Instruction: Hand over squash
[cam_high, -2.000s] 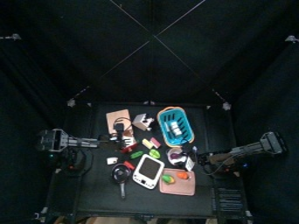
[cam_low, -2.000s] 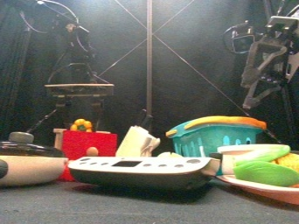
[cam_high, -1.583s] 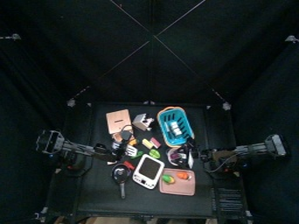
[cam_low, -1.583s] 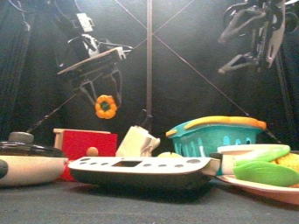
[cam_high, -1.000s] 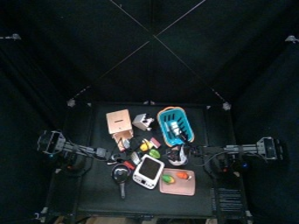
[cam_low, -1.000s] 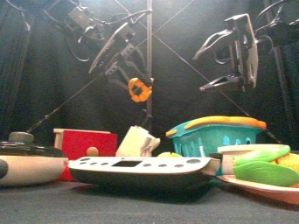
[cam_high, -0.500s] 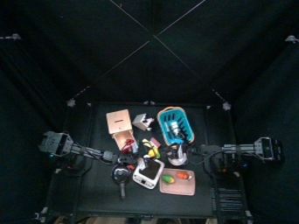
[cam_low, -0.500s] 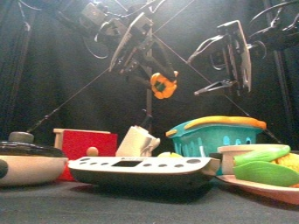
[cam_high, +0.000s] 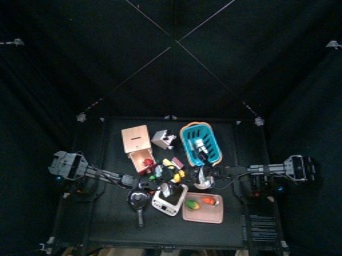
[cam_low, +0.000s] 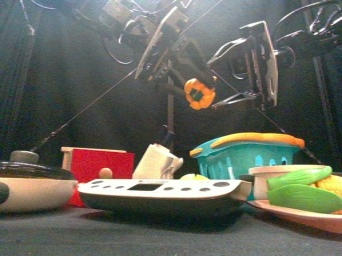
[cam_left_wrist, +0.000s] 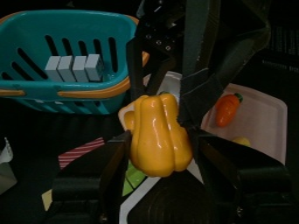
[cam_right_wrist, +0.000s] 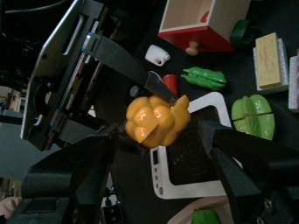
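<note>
I'm holding the squash (cam_low: 199, 93) up in the air w/ the left claw (cam_left_wrist: 160, 131), jaws pinching its sides, high above the desk (cam_low: 160, 240). Looks like a small, light, hard plastic toy w/ lobed, prob slick skin. The right claw (cam_right_wrist: 160, 131) is spread wide, jaws flanking the squash, not yet touching. I'd grip across the free lobes.

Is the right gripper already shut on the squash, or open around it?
Open. In the right wrist view its jaws stand spread either side of the squash, not touching it; the left gripper is what clamps it.
</note>
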